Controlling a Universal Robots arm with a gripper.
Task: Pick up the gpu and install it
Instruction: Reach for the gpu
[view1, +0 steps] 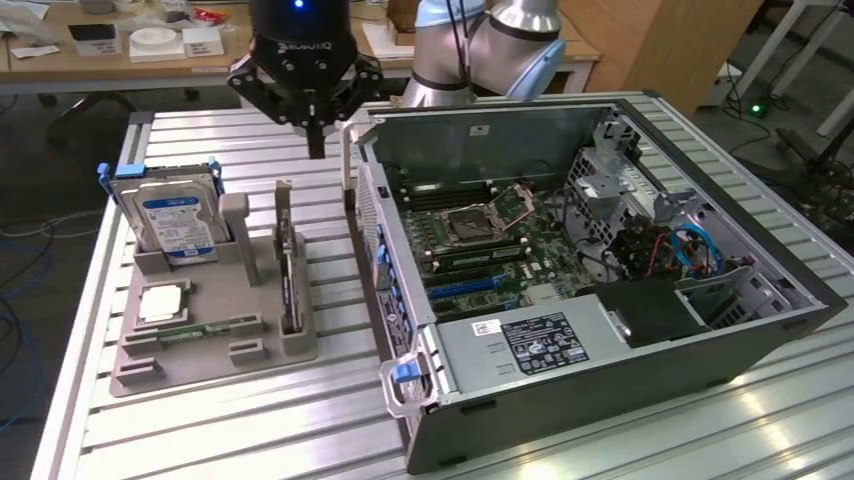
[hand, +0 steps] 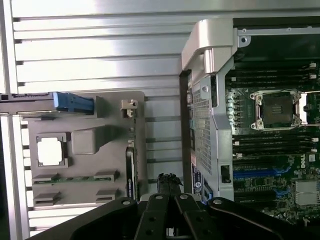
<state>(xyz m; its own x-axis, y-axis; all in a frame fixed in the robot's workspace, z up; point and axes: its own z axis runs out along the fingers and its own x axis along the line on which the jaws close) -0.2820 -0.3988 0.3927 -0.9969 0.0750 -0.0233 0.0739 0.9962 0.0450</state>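
Note:
The gpu (view1: 284, 262) stands on edge in a slot of the grey holder tray (view1: 200, 345), its silver bracket end toward the back; in the wrist view the gpu (hand: 130, 167) appears edge-on. My black gripper (view1: 316, 148) hangs above the table behind the gpu's far end, between the tray and the open computer case (view1: 561, 390). Its fingers are shut together with nothing between them. In the wrist view the gripper (hand: 169, 179) points down at the gap between the tray (hand: 85, 192) and the case wall (hand: 205, 125).
On the tray also stand a silver hard drive (view1: 167, 215) with a blue-white label, a processor chip (view1: 160, 300) and a memory stick (view1: 207, 327). The case lies open, its motherboard (view1: 487, 245) with blue slots (view1: 461, 287) exposed. Slatted table surface (view1: 240, 430) lies in front.

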